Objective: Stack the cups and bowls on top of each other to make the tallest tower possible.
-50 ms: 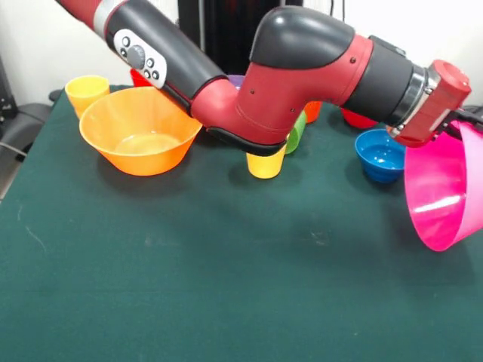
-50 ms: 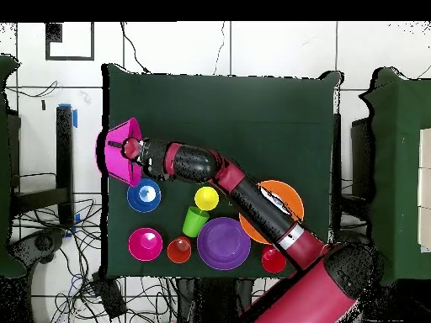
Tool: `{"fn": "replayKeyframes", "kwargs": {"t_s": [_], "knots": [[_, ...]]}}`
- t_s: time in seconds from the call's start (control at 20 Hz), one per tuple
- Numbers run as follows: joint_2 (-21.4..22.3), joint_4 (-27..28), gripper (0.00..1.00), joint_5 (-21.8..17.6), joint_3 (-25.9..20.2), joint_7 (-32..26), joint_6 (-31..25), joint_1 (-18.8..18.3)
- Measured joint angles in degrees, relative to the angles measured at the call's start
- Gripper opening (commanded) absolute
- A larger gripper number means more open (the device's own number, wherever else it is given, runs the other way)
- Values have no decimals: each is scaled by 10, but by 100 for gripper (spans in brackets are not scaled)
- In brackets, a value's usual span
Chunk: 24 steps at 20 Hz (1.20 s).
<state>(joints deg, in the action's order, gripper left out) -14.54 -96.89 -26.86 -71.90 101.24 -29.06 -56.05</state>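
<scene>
From across the green counter (image 1: 226, 286), left to right: a yellow cup (image 1: 87, 92) at ten o'clock, touching the large orange bowl (image 1: 139, 132); a second yellow cup (image 1: 266, 163) near centre under the red arm (image 1: 302, 75), with a green cup (image 1: 296, 133) tipped just behind it. A small blue bowl (image 1: 379, 154) sits at three o'clock. At the far right edge the large hot pink bowl (image 1: 441, 192) hangs tilted, clear of the counter, its opening facing left. The tool (image 1: 457, 119) meets its rim there, apparently clamped on it, though its tips cannot be made out.

These look like light, stiff, glossy plastic pieces: slippery, not fragile, likely to swing when held by one edge. The rim is probably the only workable hold on a bowl this wide.

From above, the pink bowl (image 2: 124, 151) overhangs the counter's edge at nine o'clock. This view alone shows the wide purple bowl (image 2: 224, 243), a small pink bowl (image 2: 146, 244), an orange-red cup (image 2: 178, 250) and a red cup (image 2: 273, 259) in a row at six o'clock, mostly hidden behind the arm in the front view. Nothing is stacked yet.
</scene>
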Motion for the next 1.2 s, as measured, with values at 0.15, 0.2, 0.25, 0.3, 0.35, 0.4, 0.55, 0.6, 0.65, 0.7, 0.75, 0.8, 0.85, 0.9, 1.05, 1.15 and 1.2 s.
{"fn": "replayKeyframes", "kwargs": {"t_s": [0.15,0.2,0.25,0.3,0.35,0.4,0.55,0.6,0.65,0.7,0.75,0.8,0.85,0.9,1.05,1.15,1.2], "knots": [[-13,0,0,0,-3,-20,-6,-6],[-20,0,0,0,-5,-30,-12,-8],[-24,0,0,0,-7,-35,-15,-9],[-29,1,0,0,-8,-39,-19,-9],[-35,1,0,0,-11,-47,-26,-10],[-41,1,0,1,-14,-53,-32,-10],[-64,3,0,2,-23,-79,-57,-10],[-68,3,0,3,-25,-84,-61,-11],[-72,4,0,4,-27,-89,-66,-11],[-83,6,0,6,-31,-101,-79,-12],[-89,8,0,7,-33,-109,-86,-13],[-93,9,0,7,-34,-115,-92,-13],[-99,12,0,8,-36,-125,-101,-14],[-105,14,0,9,-37,-135,-110,-16],[-123,23,0,12,-41,-169,-140,-19],[-128,29,0,16,-42,-185,-156,-20],[-130,31,0,18,-42,-190,-163,-20]]}}
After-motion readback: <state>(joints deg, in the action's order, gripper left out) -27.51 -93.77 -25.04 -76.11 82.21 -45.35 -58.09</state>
